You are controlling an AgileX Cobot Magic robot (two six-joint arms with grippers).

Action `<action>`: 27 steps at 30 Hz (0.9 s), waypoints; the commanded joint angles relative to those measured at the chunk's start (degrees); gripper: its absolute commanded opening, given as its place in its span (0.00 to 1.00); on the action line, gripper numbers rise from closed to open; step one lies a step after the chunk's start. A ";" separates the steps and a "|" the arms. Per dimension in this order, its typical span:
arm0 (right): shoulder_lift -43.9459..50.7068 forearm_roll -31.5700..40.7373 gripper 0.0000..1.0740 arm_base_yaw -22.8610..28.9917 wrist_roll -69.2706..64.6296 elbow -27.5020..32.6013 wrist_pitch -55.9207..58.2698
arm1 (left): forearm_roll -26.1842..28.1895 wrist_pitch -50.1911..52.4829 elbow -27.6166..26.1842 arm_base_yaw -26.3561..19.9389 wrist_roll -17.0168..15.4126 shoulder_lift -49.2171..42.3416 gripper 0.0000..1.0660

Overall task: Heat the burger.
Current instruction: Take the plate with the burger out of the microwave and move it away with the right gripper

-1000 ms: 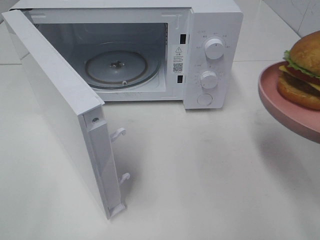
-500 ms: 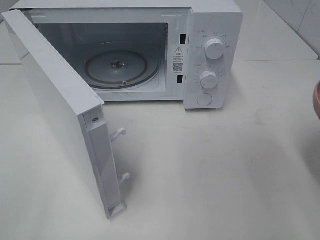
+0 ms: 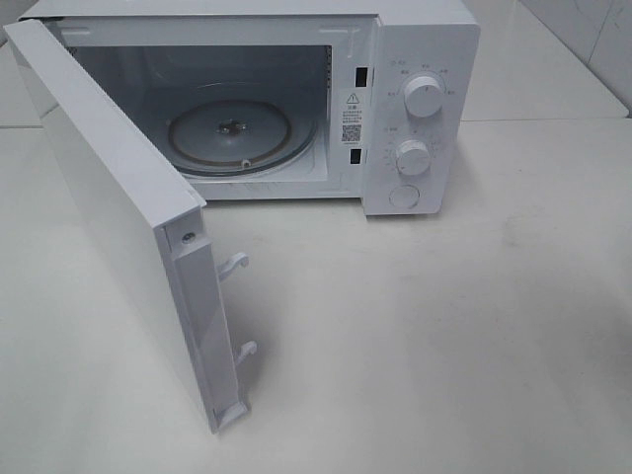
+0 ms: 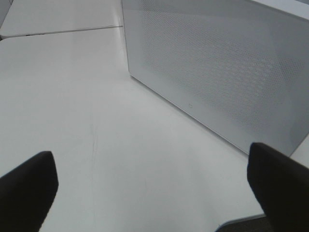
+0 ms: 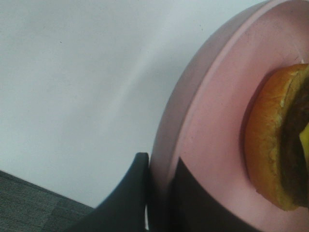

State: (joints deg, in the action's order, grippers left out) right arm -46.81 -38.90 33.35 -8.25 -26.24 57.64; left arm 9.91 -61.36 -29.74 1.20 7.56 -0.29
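Note:
The burger lies on a pink round plate, seen only in the right wrist view. My right gripper is shut on the plate's rim, one finger outside it and the other over the inner face. Burger, plate and both grippers are outside the exterior high view. My left gripper stands open with nothing between its fingertips, high over the white table beside the microwave door's outer face.
A white microwave stands at the back with its door swung wide toward the front left. Its glass turntable is bare. Two dials sit on its right panel. The table is white.
The pink plate with the burger has moved right, out of the exterior high view's right edge. The microwave and its door have not moved.

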 commanded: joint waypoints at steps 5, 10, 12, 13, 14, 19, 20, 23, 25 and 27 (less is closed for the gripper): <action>-2.81 -5.33 0.01 -0.06 -6.99 -0.40 2.41 | 0.63 0.11 0.11 -0.17 -0.46 -0.97 0.94; -9.74 -5.56 0.01 -0.06 -13.69 -3.38 2.41 | 0.63 0.11 0.11 -0.17 -0.46 -0.97 0.94; -11.00 -5.61 0.01 -0.06 -14.90 -3.90 2.41 | 0.63 0.11 0.11 -0.17 -0.46 -0.97 0.94; -13.41 -5.79 0.01 -0.06 -16.62 -4.64 2.41 | 0.63 0.11 0.11 -0.17 -0.46 -0.97 0.94; -13.41 -5.79 0.01 -0.06 -16.62 -4.64 2.41 | 0.63 0.11 0.11 -0.17 -0.46 -0.97 0.94; -21.49 -7.68 0.01 -0.06 -24.12 -6.25 2.18 | 0.63 0.11 0.11 -0.17 -0.46 -0.97 0.94; -21.49 -7.68 0.01 -0.06 -24.12 -6.25 2.18 | 0.63 0.11 0.11 -0.17 -0.46 -0.97 0.94; -23.89 -8.94 0.01 -0.06 -26.18 -6.25 2.12 | 0.63 0.11 0.11 -0.17 -0.46 -0.97 0.94; -24.69 -9.11 0.01 -0.06 -26.81 -6.25 1.95 | 0.63 0.11 0.11 -0.17 -0.46 -0.97 0.94; -26.99 -9.91 0.01 -0.06 -29.91 -6.25 1.72 | 0.63 0.11 0.11 -0.17 -0.46 -0.97 0.94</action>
State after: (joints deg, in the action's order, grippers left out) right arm -72.77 -44.52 33.35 -35.92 -31.97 57.52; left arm 9.91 -61.36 -29.74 1.20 7.56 -0.29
